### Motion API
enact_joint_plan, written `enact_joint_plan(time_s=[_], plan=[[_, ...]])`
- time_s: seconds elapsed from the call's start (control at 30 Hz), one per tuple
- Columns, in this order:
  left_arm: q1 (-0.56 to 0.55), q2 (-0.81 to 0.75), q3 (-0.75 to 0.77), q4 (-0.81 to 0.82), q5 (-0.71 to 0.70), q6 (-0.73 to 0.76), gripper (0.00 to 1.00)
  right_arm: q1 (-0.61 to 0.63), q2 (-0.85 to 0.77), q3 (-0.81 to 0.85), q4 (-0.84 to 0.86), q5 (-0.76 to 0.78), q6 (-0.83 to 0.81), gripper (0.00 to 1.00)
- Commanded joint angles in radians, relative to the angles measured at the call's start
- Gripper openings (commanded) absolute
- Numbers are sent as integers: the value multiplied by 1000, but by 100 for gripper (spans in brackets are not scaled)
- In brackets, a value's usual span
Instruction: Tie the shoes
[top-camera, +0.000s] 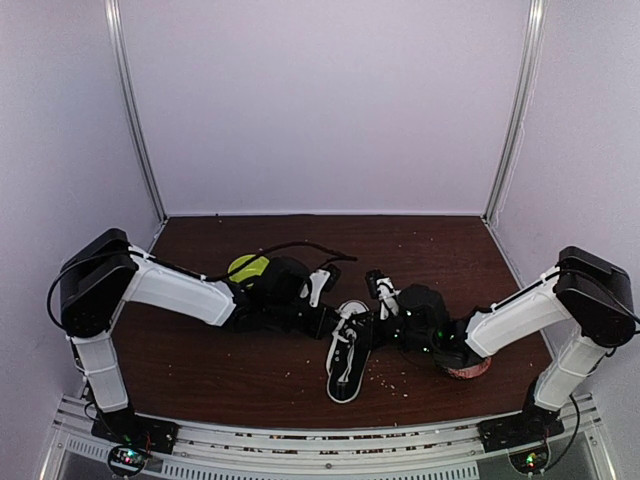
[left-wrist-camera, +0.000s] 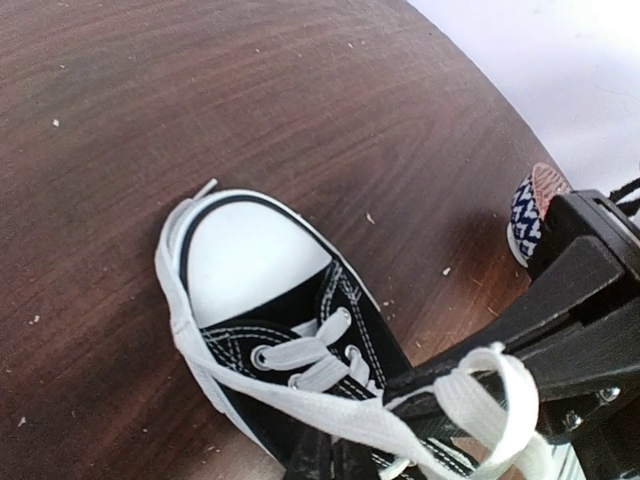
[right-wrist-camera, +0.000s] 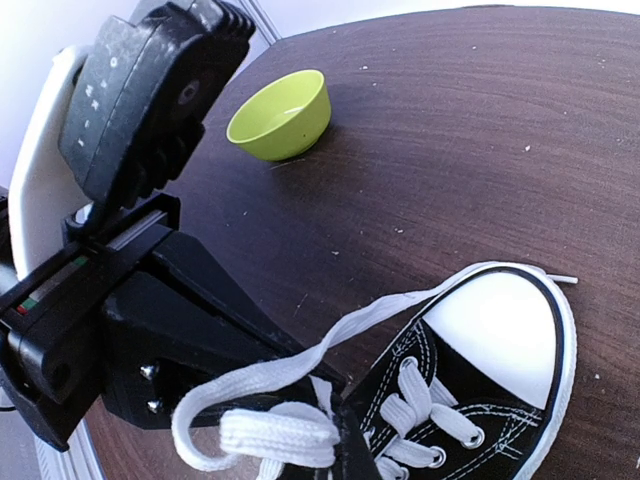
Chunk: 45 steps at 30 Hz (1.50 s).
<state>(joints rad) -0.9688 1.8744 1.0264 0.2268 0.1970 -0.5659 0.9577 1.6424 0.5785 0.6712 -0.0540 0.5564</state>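
Sneaker (top-camera: 345, 365) lying untied; left hand (top-camera: 328, 318) and right hand (top-camera: 384, 318) both pinching shut, seemingly on laces (left-wrist-camera: 340, 415); loop forming, knot not yet tied.

surface: dark wood table (top-camera: 400, 240) | on it: black sneaker (top-camera: 347, 365) centre; green bowl (top-camera: 247, 267) left; patterned bowl (top-camera: 468, 370) right; crumbs (top-camera: 385, 378)

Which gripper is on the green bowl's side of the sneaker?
The left gripper: it reaches the laces from the green bowl's side of the sneaker. The right gripper comes from the opposite side, near the patterned bowl.
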Motion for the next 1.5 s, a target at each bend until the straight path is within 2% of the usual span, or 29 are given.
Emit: enact_joint_plan(time_s=[0.0, 0.57, 0.87, 1.1, 1.17, 1.3, 1.47], plan=[[7, -30, -10, -36, -124, 14, 1, -5, -29, -20, 35, 0, -1, 0], [7, -7, 33, -229, -368, -10, 4, -5, -26, -24, 44, -2, 2, 0], [7, -51, -8, -261, -479, 13, 18, -5, -32, -31, 49, 5, 5, 0], [7, -95, -21, -331, -590, -8, 22, -4, -31, -33, 51, 4, 7, 0], [7, -124, -56, -275, -561, 13, 26, -5, -33, -33, 51, 0, 7, 0], [7, -161, -150, -59, -378, 106, 35, -5, -31, -30, 51, -6, 6, 0], [7, -72, -59, -78, -281, 192, 36, -5, -33, -31, 52, -8, 7, 0]])
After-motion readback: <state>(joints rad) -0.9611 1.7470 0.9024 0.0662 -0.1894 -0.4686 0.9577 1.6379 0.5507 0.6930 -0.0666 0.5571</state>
